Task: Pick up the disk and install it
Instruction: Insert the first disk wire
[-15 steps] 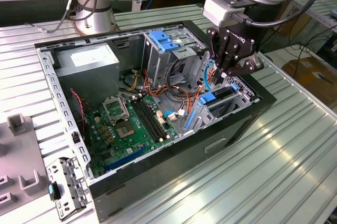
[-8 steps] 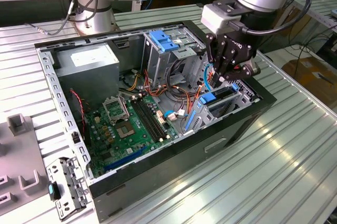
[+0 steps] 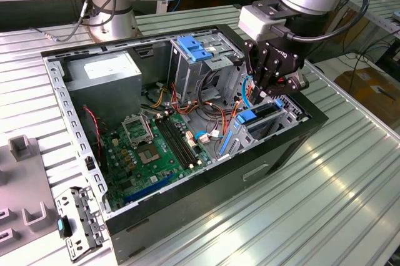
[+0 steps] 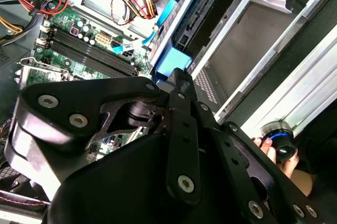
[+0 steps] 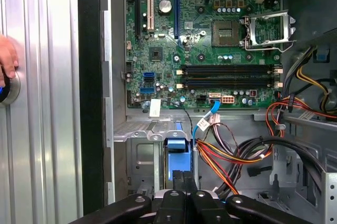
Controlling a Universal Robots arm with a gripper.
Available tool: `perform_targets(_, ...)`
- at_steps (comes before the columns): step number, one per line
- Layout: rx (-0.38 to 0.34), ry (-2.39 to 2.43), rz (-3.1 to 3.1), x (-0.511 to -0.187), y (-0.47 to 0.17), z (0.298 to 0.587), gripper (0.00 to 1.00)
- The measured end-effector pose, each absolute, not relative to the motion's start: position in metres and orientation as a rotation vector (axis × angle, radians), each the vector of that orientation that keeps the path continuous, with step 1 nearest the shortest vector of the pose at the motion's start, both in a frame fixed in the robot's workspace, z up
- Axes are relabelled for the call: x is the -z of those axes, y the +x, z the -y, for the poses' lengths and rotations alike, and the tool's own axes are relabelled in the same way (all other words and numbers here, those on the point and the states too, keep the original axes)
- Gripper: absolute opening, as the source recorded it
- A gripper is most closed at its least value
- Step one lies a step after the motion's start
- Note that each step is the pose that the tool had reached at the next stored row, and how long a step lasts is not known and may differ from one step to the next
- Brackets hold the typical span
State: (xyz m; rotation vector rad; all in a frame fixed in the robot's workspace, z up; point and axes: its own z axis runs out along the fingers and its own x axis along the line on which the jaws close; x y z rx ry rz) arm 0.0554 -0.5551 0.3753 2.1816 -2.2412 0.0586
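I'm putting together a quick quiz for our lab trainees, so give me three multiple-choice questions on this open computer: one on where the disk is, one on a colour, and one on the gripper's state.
1. Where is the disk?
A. on the table
B. in the metal drive bay below the gripper
C. flat on the motherboard

2. What colour are the disk's carrier rails?
A. red
B. yellow
C. blue

3. How do the gripper's fingers stand?
A. drawn together
B. spread wide apart
C. one bent off sideways

Answers:
1 B: the exterior view shows the disk inside the bay, right under the gripper.
2 C: the rails are bright blue in both wrist views.
3 A: in the first wrist view the fingers lie side by side at the blue end of the disk.
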Motion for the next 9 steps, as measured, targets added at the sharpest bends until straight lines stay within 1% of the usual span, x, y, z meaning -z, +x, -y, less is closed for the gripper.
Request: perform_targets(9,-0.059,2.182,2.241,-0.3751,0.0605,0.5550,0.11)
